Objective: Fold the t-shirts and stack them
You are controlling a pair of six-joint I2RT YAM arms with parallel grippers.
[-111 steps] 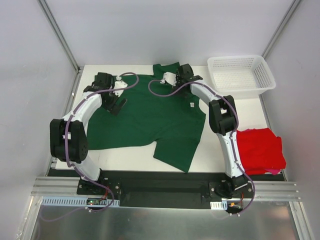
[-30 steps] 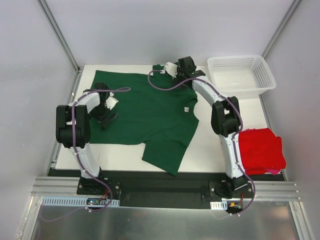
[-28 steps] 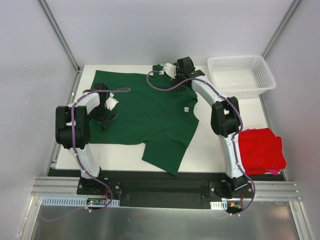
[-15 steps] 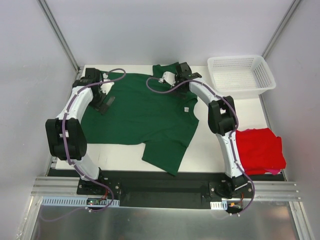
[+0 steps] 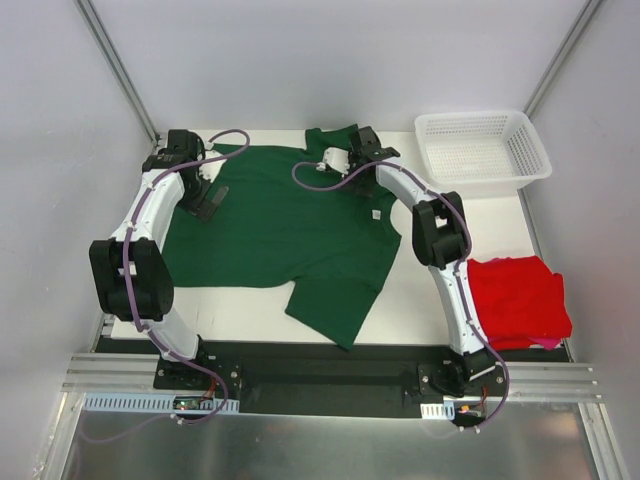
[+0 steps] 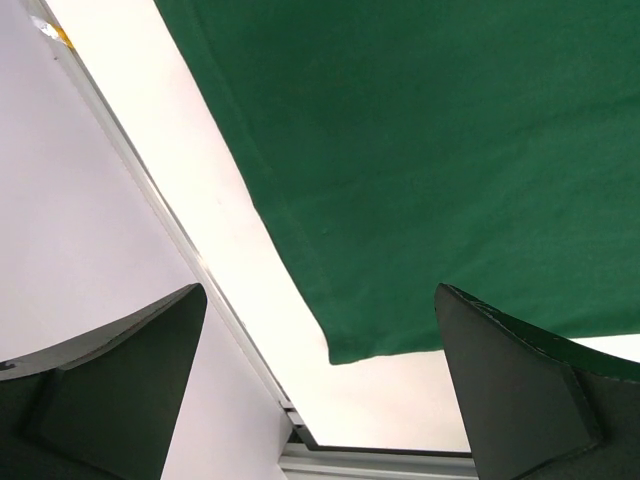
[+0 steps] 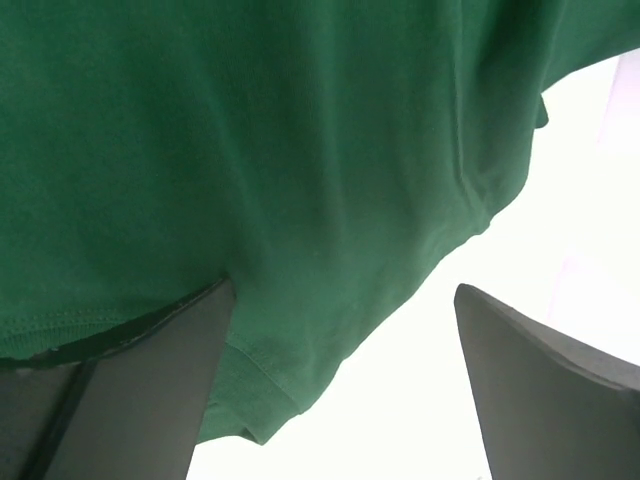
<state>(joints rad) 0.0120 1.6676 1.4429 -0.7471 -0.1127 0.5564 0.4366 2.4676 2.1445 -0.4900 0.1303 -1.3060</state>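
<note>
The dark green t-shirt point(image 5: 290, 215) lies spread flat across the table's middle. The red t-shirt point(image 5: 518, 300) sits bunched at the near right edge. My left gripper point(image 5: 207, 197) hovers over the green shirt's far left part, open. In the left wrist view a corner of the green t-shirt point(image 6: 400, 180) lies on the white table between the spread fingers point(image 6: 110, 385), with the left gripper point(image 6: 320, 400) holding nothing. My right gripper point(image 5: 343, 160) is open over the shirt's far edge. In its wrist view, the right gripper point(image 7: 335, 400) straddles a hemmed sleeve point(image 7: 260, 395), untouched.
A white mesh basket point(image 5: 482, 150) stands at the far right corner. Grey walls and metal rails point(image 5: 128, 85) close in the table on the left and right. The table's left edge rail point(image 6: 290, 430) runs just beyond the green shirt's corner.
My left arm has shifted slightly further left and risen a little. The right gripper has stayed over the far edge. The green shirt has shifted left; the red one lies as before.
</note>
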